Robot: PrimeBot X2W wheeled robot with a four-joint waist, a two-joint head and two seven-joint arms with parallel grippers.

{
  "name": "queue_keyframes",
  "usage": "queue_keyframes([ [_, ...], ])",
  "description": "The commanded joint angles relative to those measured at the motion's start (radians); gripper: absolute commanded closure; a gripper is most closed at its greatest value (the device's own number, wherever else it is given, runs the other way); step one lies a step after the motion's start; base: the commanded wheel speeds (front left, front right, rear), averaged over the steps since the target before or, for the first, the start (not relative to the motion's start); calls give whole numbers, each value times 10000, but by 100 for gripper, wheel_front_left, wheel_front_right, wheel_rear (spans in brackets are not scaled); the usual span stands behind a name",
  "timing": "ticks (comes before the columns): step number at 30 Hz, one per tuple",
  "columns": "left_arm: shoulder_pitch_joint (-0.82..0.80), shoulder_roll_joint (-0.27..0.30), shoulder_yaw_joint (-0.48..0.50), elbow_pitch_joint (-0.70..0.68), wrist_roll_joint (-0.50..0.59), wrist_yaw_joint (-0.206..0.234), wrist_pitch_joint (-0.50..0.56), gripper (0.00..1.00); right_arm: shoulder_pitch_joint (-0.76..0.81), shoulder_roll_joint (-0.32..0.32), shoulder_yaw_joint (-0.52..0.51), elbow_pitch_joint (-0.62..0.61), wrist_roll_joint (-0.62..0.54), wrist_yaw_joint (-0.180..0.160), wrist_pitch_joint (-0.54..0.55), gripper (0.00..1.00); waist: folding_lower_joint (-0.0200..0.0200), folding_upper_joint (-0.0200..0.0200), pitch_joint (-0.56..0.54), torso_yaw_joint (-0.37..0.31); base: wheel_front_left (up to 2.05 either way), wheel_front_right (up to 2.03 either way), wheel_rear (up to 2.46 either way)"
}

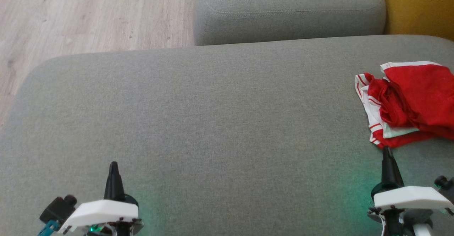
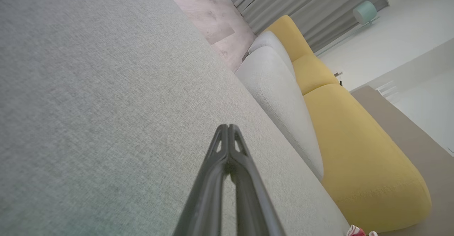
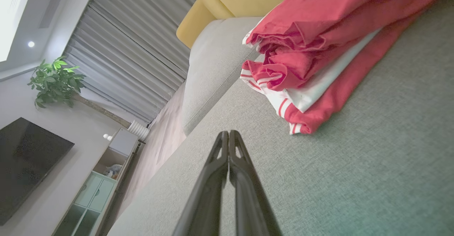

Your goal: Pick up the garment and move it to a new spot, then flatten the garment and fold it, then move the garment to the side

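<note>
**A:** Where is the garment?

**B:** The garment [image 1: 411, 103] lies at the right edge of the head view, a little above the middle. It is a folded bundle on the grey cushion [image 1: 212, 122]. It is red with white trim and thin red stripes, and its right side runs off the frame.

**A:** And the right gripper?

**B:** The right gripper [image 1: 386, 151] is at the lower right, fingers pressed together and holding nothing. Its tip points up the frame, just below the garment's lower edge. In the right wrist view the cloth fills the upper right, and a strip of bare cushion separates it from the tip. They are near, not touching.

**A:** The left gripper?

**B:** The left gripper [image 1: 114, 165] is at the lower left, fingers also together and empty, well apart from the garment. In the left wrist view a scrap of red and white cloth shows at the bottom edge, towards the right. I cannot tell whether either tip rests on the cushion or hangs just over it.

**A:** Anything else around?

**B:** In the head view a second cushion [image 1: 283, 12] sits at the upper middle, with pale wooden floor [image 1: 71, 16] at the upper left. A yellow seat [image 1: 422, 5] is in the upper right corner. In the right wrist view a grey curtain [image 3: 124, 51] hangs at the upper left, with a plant [image 3: 55, 80] beside it. Further down the left edge is a dark screen [image 3: 25, 161], with a cabinet [image 3: 103, 179] to its right.
</note>
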Motion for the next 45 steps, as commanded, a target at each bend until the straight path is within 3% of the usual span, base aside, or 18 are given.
queue_keyframes([
  [1, -519, 42, 332, -380, -247, -60, 76, 100, -600, -36, 37, -376, 306, -3, 64, 100, 0, 0, 2, -8, 0, 0, 0],
  [45, -674, 70, 1498, -854, -4370, -428, 1346, 100, -990, -51, -370, -625, 5348, -6, 1308, 100, -1, 0, 59, -290, 0, 0, 0],
])
